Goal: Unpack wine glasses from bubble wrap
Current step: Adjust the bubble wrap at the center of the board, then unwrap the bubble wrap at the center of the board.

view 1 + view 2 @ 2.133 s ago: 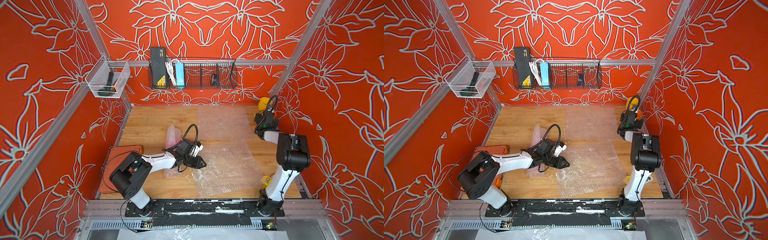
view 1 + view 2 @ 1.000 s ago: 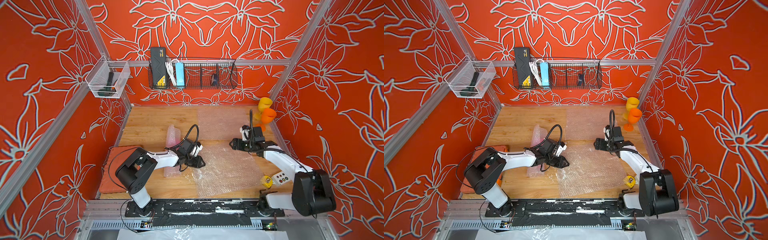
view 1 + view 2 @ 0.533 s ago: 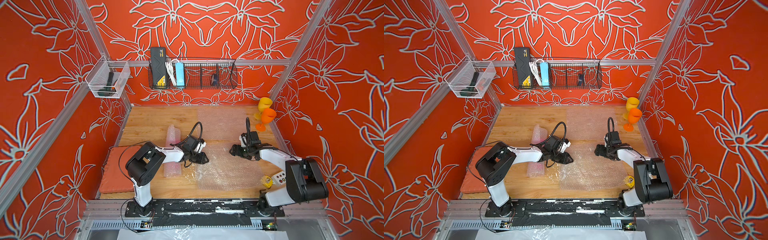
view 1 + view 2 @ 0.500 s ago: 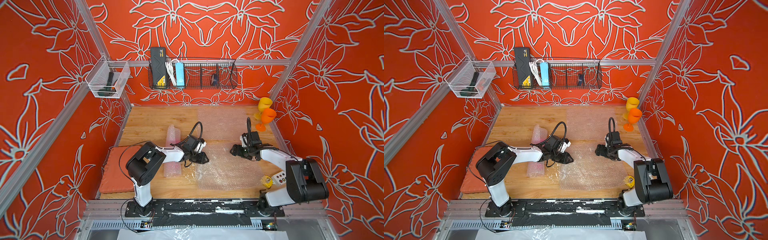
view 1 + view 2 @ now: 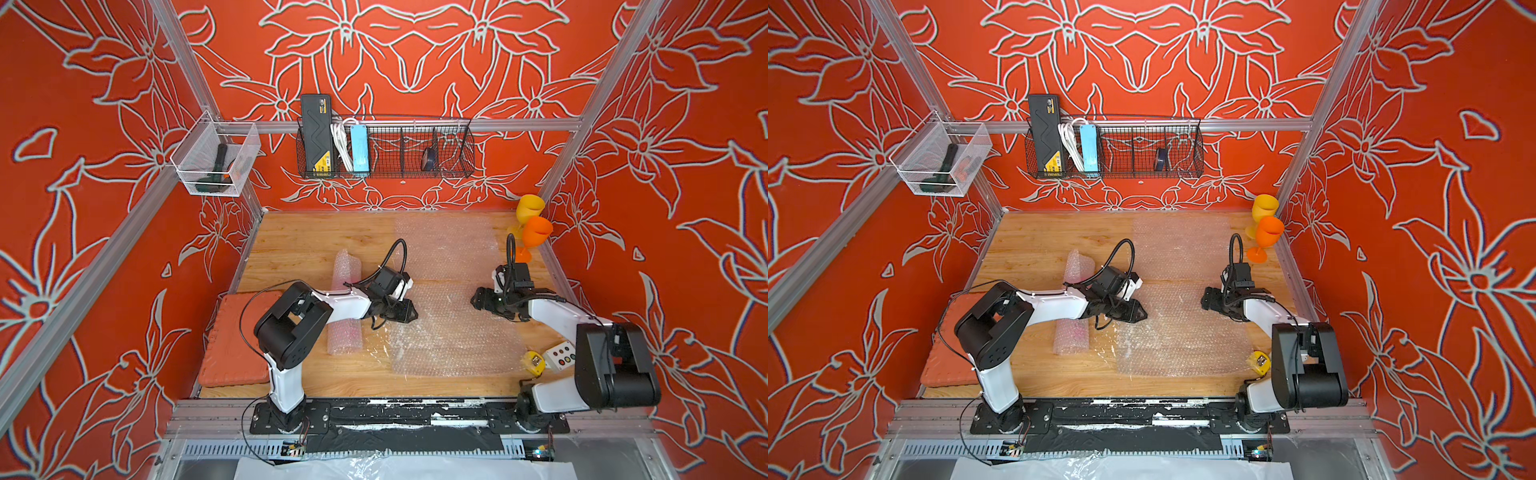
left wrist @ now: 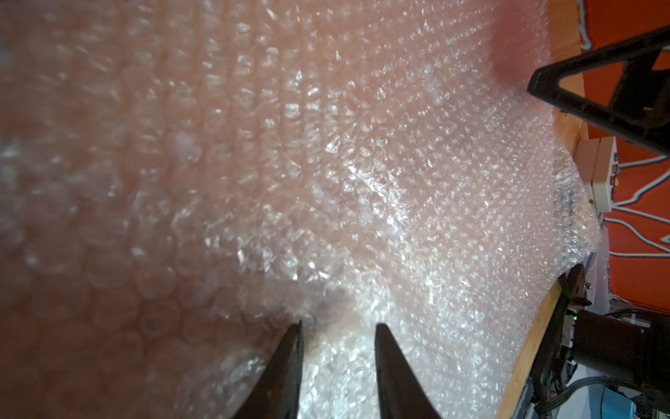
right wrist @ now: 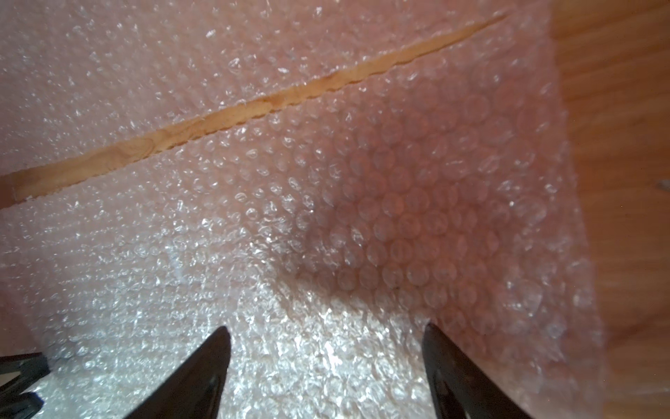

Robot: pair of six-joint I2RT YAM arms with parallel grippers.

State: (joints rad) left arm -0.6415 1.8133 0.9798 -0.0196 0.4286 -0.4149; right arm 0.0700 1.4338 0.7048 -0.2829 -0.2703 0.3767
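Two of the wine glasses, the yellow plastic goblet (image 5: 530, 205) and the orange plastic goblet (image 5: 537, 232), stand unwrapped at the far right corner of the wooden table (image 5: 299, 245).

The rolled tube of clear bubble wrap (image 5: 345, 336) lies at the table's left. Its long axis runs from near edge to far edge, and the left forearm crosses over it. A pink tint inside it is judged to be the pink goblet (image 5: 1074, 331).

- **Left hand (image 5: 409, 313):** at the left edge of the flat bubble-wrap sheet (image 5: 453, 332). Its jaws stand narrowly parted, and whether they pinch the sheet cannot be told.
- **Right hand (image 5: 476, 298):** jaws spread wide and empty, over the same sheet's right part.

The tube lies just left of the left hand and well apart from the right hand, so the left arm is nearer.
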